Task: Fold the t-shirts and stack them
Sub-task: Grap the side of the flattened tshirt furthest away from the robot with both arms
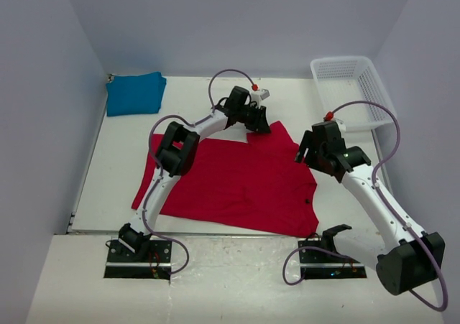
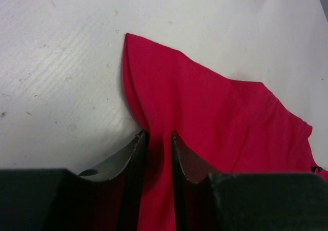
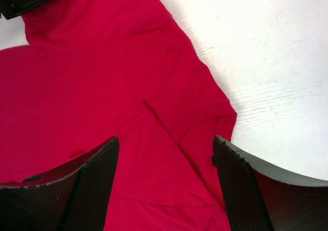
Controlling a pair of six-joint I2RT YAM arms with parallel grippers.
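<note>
The bright red cloth t-shirt (image 1: 237, 184) lies spread flat in the middle of the white worktop (image 1: 118, 173). The left arm's fingers (image 2: 130, 156) sit at its far edge, pinched on a raised ridge of the red cloth. The right arm's fingers (image 3: 92, 185) hang wide open above its right edge, holding nothing. A folded teal-blue cloth t-shirt (image 1: 135, 94) lies in the far left corner, and a white plastic mesh basket (image 1: 374, 87) stands far right.

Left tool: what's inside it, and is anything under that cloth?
A bunched ridge of the red t-shirt sits pinched between the fingers of the left tool. White table shows beside it; what lies beneath the cloth is covered.
</note>
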